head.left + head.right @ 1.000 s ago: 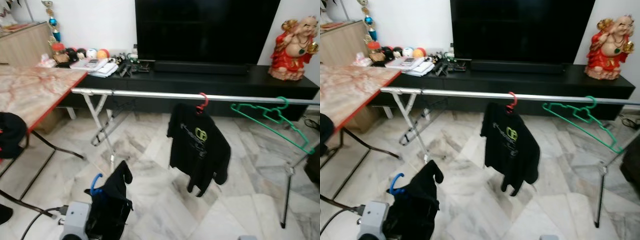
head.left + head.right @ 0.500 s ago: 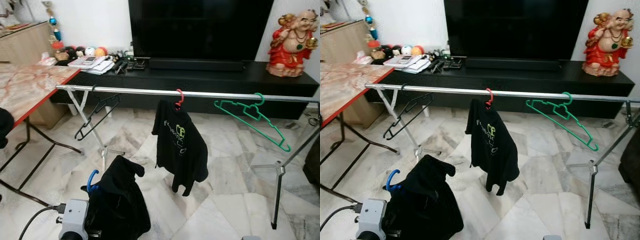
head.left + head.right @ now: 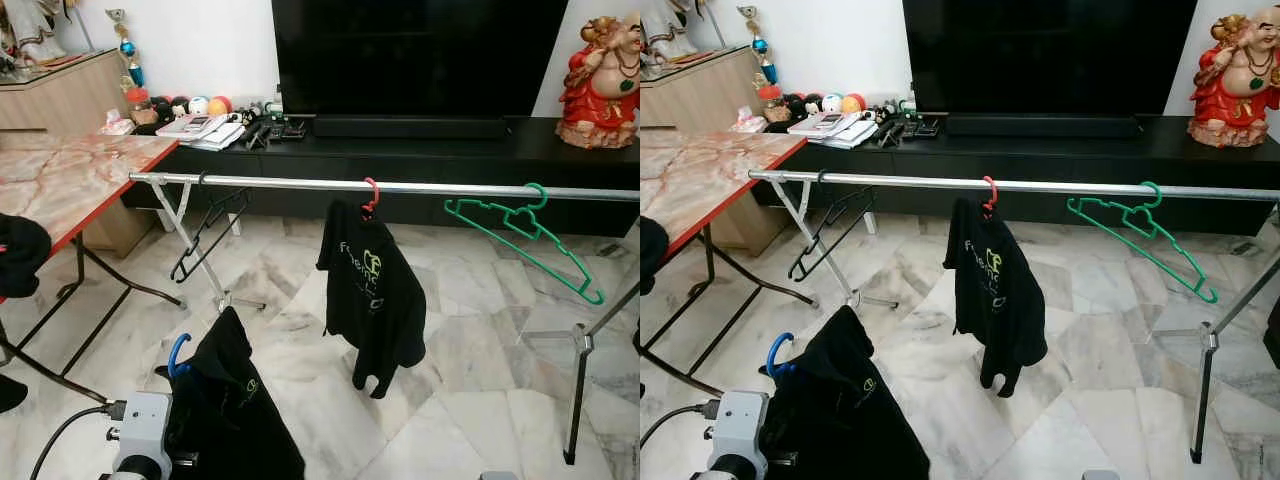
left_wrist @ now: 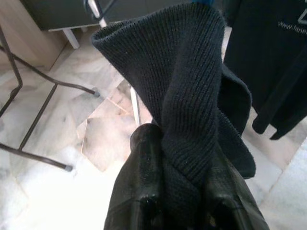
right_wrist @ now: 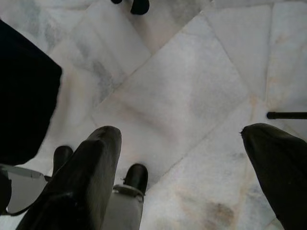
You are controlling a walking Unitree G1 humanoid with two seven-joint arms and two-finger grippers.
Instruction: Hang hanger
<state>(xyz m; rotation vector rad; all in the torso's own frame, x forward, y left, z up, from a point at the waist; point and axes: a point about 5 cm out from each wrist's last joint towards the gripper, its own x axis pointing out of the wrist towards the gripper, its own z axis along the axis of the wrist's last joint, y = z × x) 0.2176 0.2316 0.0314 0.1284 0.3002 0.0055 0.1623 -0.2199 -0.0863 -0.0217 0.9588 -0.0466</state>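
A black knit garment [image 3: 235,410] on a blue hanger, whose hook [image 3: 177,355] sticks up, hangs low at my front left. In the left wrist view my left gripper [image 4: 180,158] is shut on a fold of this garment [image 4: 187,86]. Ahead runs a silver rail [image 3: 280,183]. On the rail hang an empty black hanger [image 3: 205,230], a black T-shirt [image 3: 372,290] on a red hanger and an empty green hanger [image 3: 525,225]. In the right wrist view my right gripper [image 5: 182,158] is open, pointing down at the marble floor.
A marble-top table [image 3: 60,175] with thin metal legs stands at the left, a dark bundle [image 3: 20,250] at its edge. Behind the rail are a black TV console [image 3: 450,155] and a red statue [image 3: 605,70]. The rack's right leg [image 3: 575,400] stands on the floor.
The whole view has shifted as the camera moved. The held garment now hangs wider.
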